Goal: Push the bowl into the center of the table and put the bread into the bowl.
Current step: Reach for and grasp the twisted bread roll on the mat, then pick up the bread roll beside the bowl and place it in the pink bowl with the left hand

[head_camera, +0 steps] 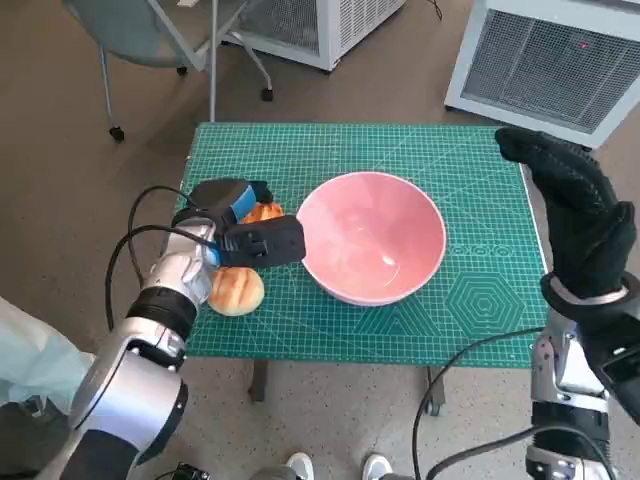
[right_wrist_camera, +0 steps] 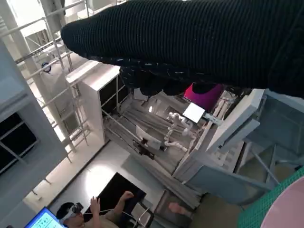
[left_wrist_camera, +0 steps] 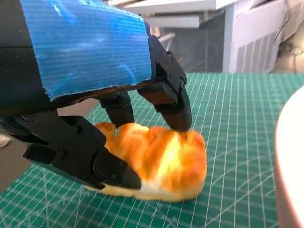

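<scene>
The pink bowl [head_camera: 372, 238] stands on the green mat [head_camera: 470, 160], slightly right of the table's middle; its rim [left_wrist_camera: 290, 161] also edges the left wrist view. An orange-brown piece of bread [head_camera: 263, 212] [left_wrist_camera: 161, 161] lies on the mat just left of the bowl. My left hand [head_camera: 243, 228] [left_wrist_camera: 85, 52] closes over it, with fingers [left_wrist_camera: 173, 111] touching its top and the thumb pressed against its near side. My gloved right hand [head_camera: 578, 215] [right_wrist_camera: 190, 42] is raised over the table's right edge, fingers stretched out and holding nothing.
A round pale bun [head_camera: 236, 290] lies by the front left edge, under my left wrist. A chair [head_camera: 150, 30] and white units [head_camera: 545, 60] stand beyond the table. Shoes [head_camera: 300, 465] show near the front edge. A person [right_wrist_camera: 90, 211] appears in the right wrist view.
</scene>
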Motion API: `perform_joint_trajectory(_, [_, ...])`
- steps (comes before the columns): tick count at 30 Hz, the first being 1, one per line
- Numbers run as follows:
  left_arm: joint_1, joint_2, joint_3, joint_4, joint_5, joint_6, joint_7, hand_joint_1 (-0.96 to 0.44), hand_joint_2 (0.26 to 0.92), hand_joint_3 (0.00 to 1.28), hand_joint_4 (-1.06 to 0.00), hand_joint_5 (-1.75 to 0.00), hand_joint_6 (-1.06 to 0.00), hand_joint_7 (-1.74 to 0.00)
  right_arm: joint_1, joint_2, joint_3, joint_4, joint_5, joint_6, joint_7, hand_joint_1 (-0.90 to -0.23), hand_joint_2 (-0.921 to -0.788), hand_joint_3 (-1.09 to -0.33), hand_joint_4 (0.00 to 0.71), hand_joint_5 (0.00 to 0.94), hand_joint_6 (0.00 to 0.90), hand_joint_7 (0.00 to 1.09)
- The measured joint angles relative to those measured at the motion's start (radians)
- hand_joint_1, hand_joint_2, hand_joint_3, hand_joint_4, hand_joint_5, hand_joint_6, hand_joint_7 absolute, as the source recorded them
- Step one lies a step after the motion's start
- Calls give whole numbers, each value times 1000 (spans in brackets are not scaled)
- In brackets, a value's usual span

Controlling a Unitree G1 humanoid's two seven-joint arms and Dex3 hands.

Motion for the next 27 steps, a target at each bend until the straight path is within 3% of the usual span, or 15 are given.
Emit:
perform_joint_trajectory(17, [-1, 54, 87, -104, -69, -55, 23, 0, 919, 46, -702, -1257, -687, -993, 0, -2, 4, -1, 2, 8, 0, -661, -921, -664, 109, 0, -1, 440])
perform_joint_trajectory(27, [35, 106, 174, -399, -111, -91, 38, 2, 919, 37, -737, -1142, -657, -1105, 0, -3, 5, -2, 3, 12, 2, -661, -921, -663, 108, 0, -1, 440])
